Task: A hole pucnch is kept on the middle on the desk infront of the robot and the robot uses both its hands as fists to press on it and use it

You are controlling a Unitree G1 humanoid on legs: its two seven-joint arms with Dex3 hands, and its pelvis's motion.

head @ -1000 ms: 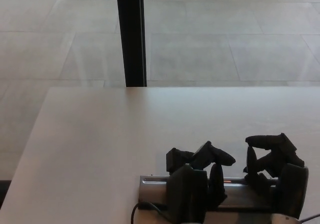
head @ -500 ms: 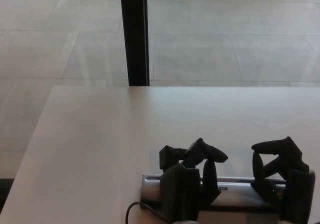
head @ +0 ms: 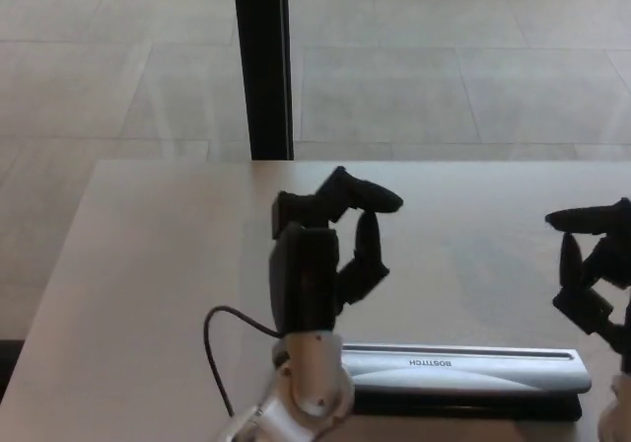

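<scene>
A long silver hole punch [head: 463,365] with a black base lies crosswise near the front edge of the pale desk [head: 148,264]. My left hand [head: 325,250] hovers above the punch's left end with its fingers curled into a loose fist, holding nothing. At the picture's right edge my right hand [head: 595,269] is partly cut off. It is curled the same way, above and just past the punch's right end. Neither hand touches the punch.
A black cable [head: 219,348] loops from my left wrist over the desk. Beyond the desk's far edge stands a black vertical post [head: 261,62] against a tiled floor [head: 444,77].
Both fists have lifted off the hole punch and now hang above it, so most of its top shows. The camera has tilted slightly.
</scene>
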